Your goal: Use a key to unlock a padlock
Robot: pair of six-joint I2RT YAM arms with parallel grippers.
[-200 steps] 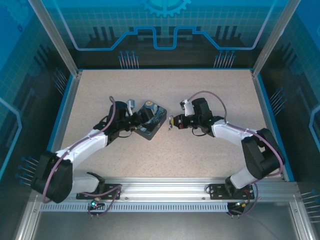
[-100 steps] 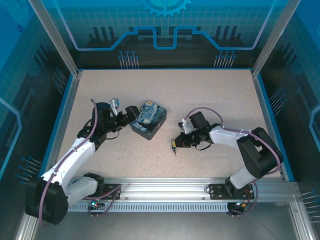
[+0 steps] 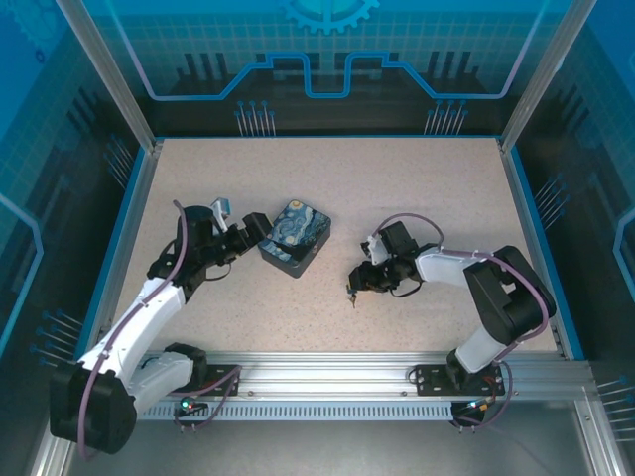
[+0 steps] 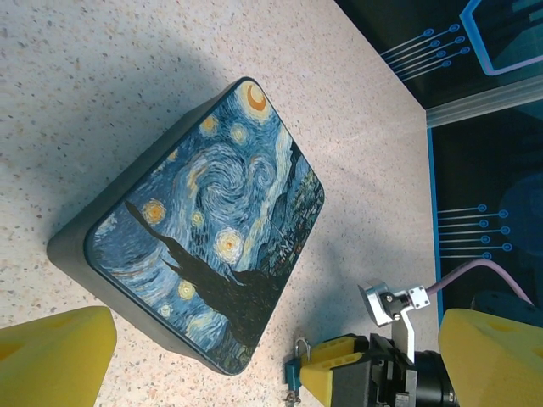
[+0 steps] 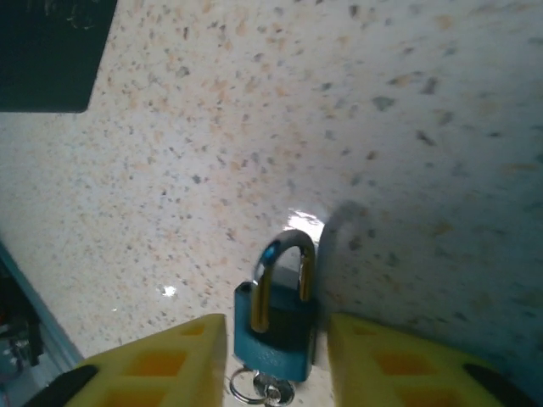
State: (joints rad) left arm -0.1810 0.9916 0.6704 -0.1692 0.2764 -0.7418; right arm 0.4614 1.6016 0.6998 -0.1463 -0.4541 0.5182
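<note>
We see the right gripper [image 3: 353, 289] slightly parted around the loose padlock [image 5: 276, 329], the left gripper [image 3: 257, 225] wide open, empty, beside the tin [image 4: 204, 229].

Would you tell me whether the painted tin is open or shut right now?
Shut: on the tin the painted top sits flush, with no gap and nothing of the inside showing.

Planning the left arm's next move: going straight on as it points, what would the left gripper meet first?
The left gripper would probably first meet the rectangular blue-and-yellow starry-night tin box, straight ahead of its open jaws; depth unclear.
</note>
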